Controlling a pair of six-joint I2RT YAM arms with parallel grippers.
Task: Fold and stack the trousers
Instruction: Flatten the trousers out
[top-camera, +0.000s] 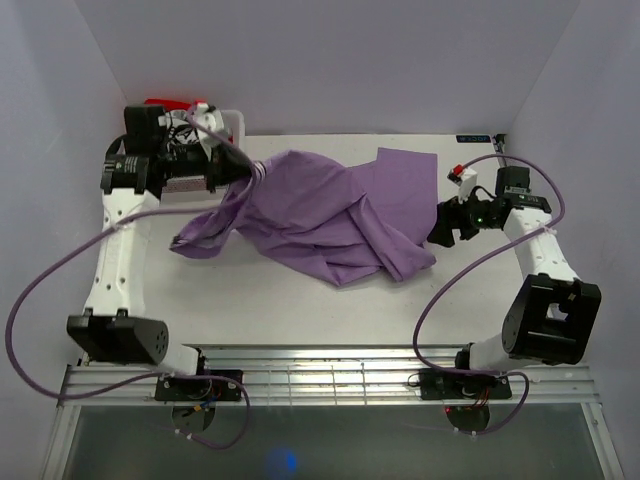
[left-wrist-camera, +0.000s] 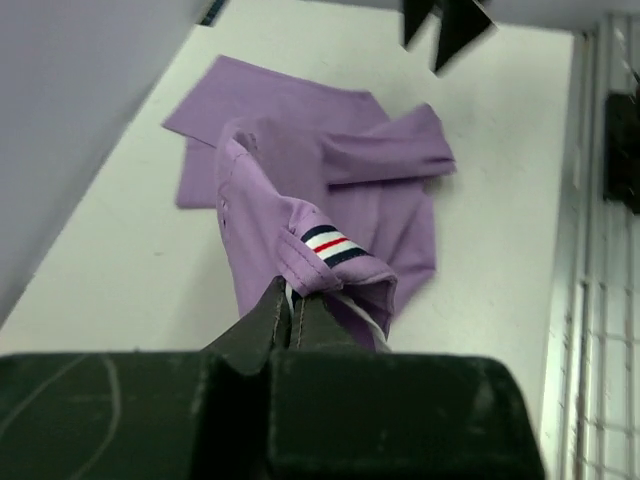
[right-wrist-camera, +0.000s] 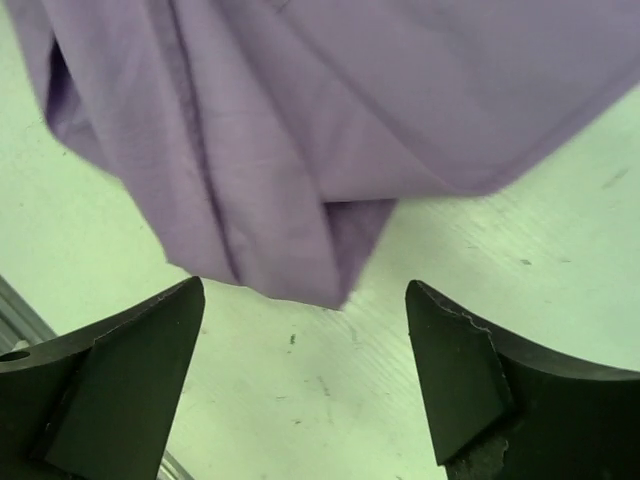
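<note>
The lilac trousers (top-camera: 320, 215) lie crumpled across the middle of the white table (top-camera: 280, 300). My left gripper (top-camera: 256, 170) is shut on their waistband end at the far left and holds it raised. In the left wrist view the striped waistband (left-wrist-camera: 330, 245) sits just past my closed fingers (left-wrist-camera: 270, 320), with the trousers (left-wrist-camera: 330, 170) trailing away over the table. My right gripper (top-camera: 443, 227) is open and empty, just right of the trousers' right end. In the right wrist view a folded cloth end (right-wrist-camera: 300, 200) lies ahead of the open fingertips (right-wrist-camera: 170, 330).
A white bin (top-camera: 225, 125) with a red item (top-camera: 165, 103) stands at the back left corner behind the left arm. White walls close in the table on three sides. A metal rail (top-camera: 330, 370) runs along the near edge.
</note>
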